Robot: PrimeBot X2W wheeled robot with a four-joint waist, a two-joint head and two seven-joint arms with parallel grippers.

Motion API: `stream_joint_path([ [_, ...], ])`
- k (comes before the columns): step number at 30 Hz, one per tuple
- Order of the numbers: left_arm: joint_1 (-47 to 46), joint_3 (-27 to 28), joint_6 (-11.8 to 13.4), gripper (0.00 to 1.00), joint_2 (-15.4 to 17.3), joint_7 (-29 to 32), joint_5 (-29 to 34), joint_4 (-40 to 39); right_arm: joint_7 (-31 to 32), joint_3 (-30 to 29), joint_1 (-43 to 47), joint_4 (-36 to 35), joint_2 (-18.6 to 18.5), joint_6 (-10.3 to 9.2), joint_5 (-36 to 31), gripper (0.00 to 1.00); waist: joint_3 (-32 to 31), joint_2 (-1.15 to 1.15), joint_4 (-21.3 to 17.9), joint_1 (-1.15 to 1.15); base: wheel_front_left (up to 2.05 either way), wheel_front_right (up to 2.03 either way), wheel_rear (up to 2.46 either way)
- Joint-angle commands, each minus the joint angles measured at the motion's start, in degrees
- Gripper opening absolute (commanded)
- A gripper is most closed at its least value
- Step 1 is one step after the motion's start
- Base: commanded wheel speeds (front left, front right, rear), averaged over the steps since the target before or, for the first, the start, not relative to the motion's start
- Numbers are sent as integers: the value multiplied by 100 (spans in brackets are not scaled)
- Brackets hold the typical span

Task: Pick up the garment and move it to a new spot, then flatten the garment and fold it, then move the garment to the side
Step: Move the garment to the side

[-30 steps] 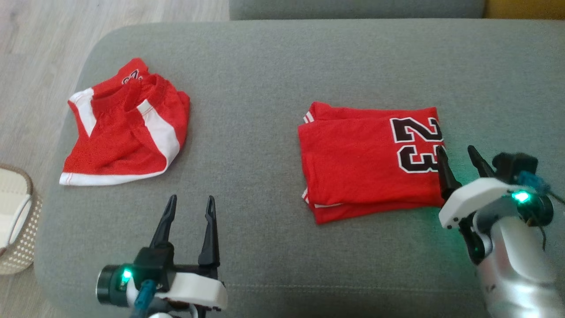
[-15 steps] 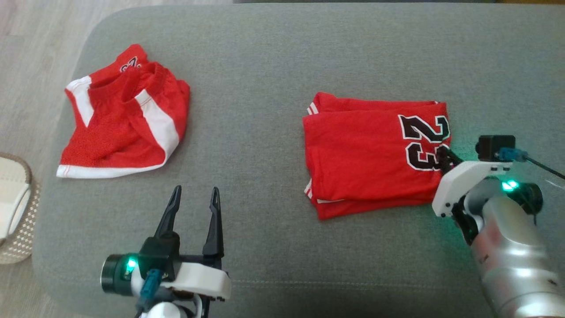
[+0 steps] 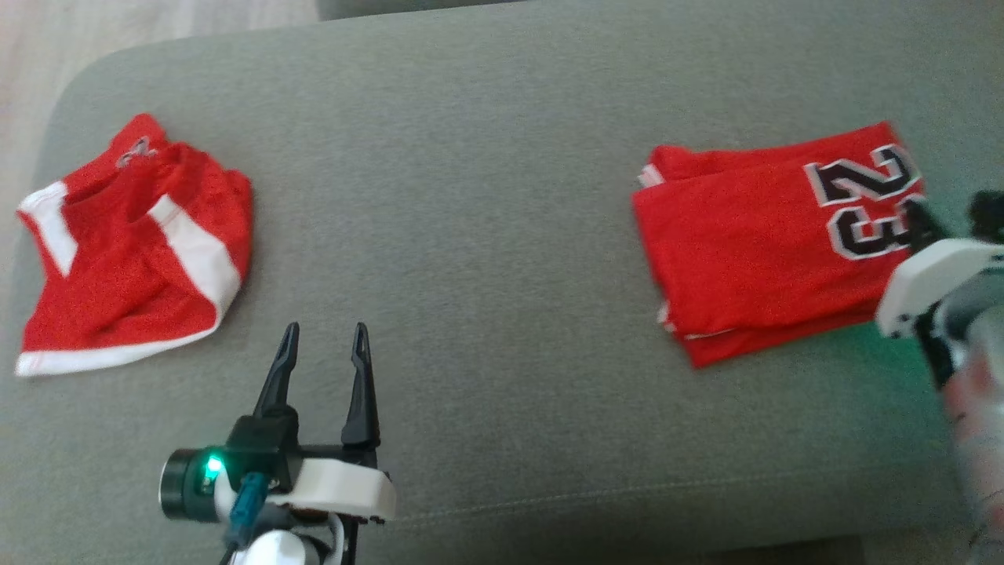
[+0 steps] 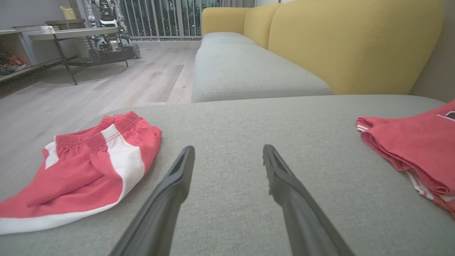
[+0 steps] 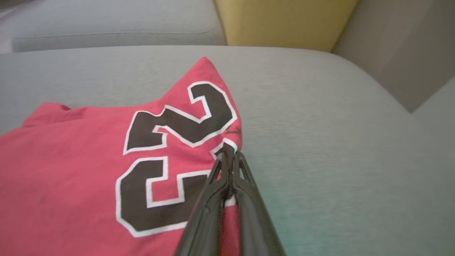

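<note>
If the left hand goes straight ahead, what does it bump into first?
Probably just the bare grey cushion; the left hand points between the shorts and the jersey, though depth is hard to judge.

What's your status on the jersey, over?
Right gripper shut on folded jersey edge by the 23. Left gripper open, above cushion. Shorts far left, out of the way.

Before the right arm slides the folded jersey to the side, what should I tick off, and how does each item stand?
1. Grip: right gripper shut on the jersey edge beside the number: ok.
2. Fold: jersey lies folded, layers stacked: ok.
3. Every layer caught in the pinch: cannot tell.
4. Other arm: left gripper open, holding nothing, apart from the jersey: ok.
5. Clutter: shorts lie far across the cushion: ok.
</note>
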Motion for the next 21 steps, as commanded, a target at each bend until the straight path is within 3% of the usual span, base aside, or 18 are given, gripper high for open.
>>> stream_joint_path([
  [1, -243, 207, 18, 100, -24, -70, -1, -233, -55, -37, -220, -253, -151, -3, -136, 0, 52, 0, -183, 0, 0, 0, 0],
  [10, -320, 251, -59, 100, -24, -70, 114, -292, 81, -972, -424, -841, -583, -3, -927, 0, 265, 0, -544, 0, 0, 0, 0],
  [21, -430, 291, -136, 100, -24, -70, 205, -295, 426, -2212, -430, -1976, -318, -3, -2211, 0, 469, 0, -698, 0, 0, 0, 0],
])
